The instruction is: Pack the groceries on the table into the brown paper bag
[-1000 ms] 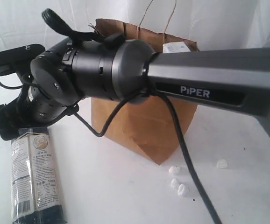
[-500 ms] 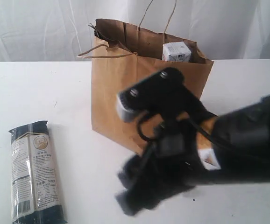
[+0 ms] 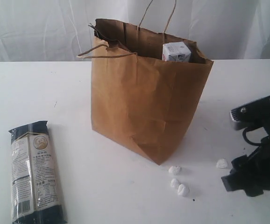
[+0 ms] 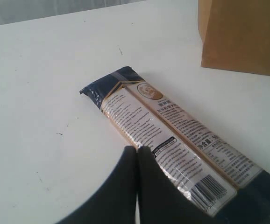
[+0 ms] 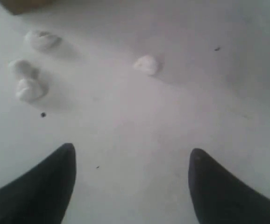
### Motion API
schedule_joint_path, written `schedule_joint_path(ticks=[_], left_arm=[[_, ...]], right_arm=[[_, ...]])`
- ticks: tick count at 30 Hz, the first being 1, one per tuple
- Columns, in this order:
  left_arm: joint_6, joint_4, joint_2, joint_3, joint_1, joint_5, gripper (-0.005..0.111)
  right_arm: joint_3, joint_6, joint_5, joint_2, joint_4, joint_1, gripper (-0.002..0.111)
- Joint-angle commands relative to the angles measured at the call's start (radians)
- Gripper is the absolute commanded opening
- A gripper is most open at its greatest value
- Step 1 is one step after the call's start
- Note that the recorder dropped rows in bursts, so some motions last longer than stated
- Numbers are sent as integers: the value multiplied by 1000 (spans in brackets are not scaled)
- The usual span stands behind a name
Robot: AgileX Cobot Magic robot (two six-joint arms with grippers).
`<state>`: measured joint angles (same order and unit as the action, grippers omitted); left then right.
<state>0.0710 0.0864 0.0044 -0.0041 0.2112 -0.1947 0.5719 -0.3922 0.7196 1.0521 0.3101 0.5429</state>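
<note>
The brown paper bag [image 3: 146,88] stands upright at the middle of the table [image 3: 69,84], with a small white-blue carton [image 3: 176,52] showing inside its open top. A long dark-blue noodle packet [image 3: 33,170] lies flat at the front left, also in the left wrist view as the packet [image 4: 172,140], with the bag's corner [image 4: 242,37] beyond it. My left gripper [image 4: 137,150] is shut and empty, its tips well above the table. My right gripper [image 5: 131,156] hangs open over bare table, empty; the right arm [image 3: 259,154] is at the right edge.
Small white crumbs [image 3: 178,182] lie in front of the bag, one more [image 3: 222,163] near the right arm; they show in the right wrist view as crumbs [image 5: 30,70] and a single crumb [image 5: 146,64]. A white curtain [image 3: 41,28] hangs behind.
The right arm, which filled the view over the noodle packet and bag, has swung back to the right edge, uncovering the bag and packet. Its jaws have narrowed a little.
</note>
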Motion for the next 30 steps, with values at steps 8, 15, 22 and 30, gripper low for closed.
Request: schedule_joint_path(ticks=[8,15,22,30], left_arm=[[3,6,-4,4,-1,0,0],[3,6,-4,4,-1,0,0],[3,6,-4,4,-1,0,0],[3,6,-4,4,-1,0,0]], right_arm=[[102,191,-210,426,-203,-236,63],[197,191,-255,576,-203,-238,63],[197,211,-312,683,-206,-274,47],[195,213,-338,650,-206,-274,0]])
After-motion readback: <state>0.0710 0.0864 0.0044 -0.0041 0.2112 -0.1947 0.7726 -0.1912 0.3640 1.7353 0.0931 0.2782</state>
